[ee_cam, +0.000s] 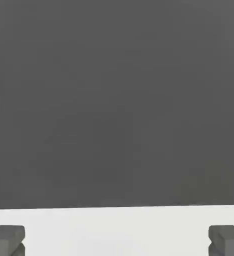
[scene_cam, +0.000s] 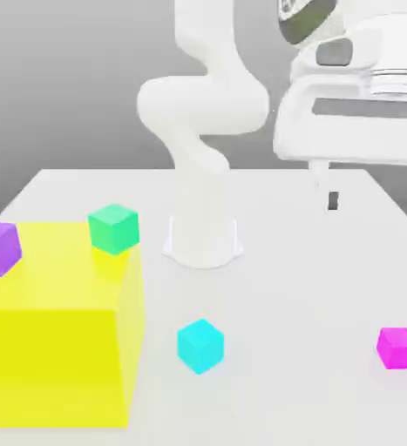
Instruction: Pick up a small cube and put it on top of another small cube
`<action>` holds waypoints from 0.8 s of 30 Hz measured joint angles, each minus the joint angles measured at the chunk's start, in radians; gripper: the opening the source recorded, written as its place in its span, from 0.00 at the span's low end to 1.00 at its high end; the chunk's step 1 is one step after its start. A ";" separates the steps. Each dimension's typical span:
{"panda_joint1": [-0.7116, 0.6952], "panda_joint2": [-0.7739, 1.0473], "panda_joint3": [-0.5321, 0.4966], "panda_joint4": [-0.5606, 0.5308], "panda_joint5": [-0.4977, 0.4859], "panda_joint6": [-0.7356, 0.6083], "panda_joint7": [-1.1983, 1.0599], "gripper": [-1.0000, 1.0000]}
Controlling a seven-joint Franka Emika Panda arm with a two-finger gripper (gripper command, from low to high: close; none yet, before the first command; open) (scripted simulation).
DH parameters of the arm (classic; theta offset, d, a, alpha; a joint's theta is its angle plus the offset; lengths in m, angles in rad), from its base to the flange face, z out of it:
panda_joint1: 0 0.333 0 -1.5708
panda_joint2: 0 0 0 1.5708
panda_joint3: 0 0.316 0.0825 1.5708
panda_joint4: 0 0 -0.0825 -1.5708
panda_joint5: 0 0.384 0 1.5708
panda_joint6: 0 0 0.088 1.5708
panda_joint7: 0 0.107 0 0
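Nearby, cyan cube (scene_cam: 200, 345) sits between yellow block (scene_cam: 58, 327) and magenta cube (scene_cam: 398, 348).

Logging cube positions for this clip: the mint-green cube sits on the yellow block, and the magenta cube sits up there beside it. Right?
Not quite. The mint-green cube is on the yellow block, but the magenta cube lies on the table, as the exterior view shows.

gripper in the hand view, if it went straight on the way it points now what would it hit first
The way looks free. Between the wide-apart fingers of the gripper lies bare white table, then grey backdrop. It seems to point nearly level over the tabletop, so it might meet nothing, though depth is unclear.
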 joint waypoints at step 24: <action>0.367 0.622 -0.123 -0.033 -0.347 0.309 0.540 0.00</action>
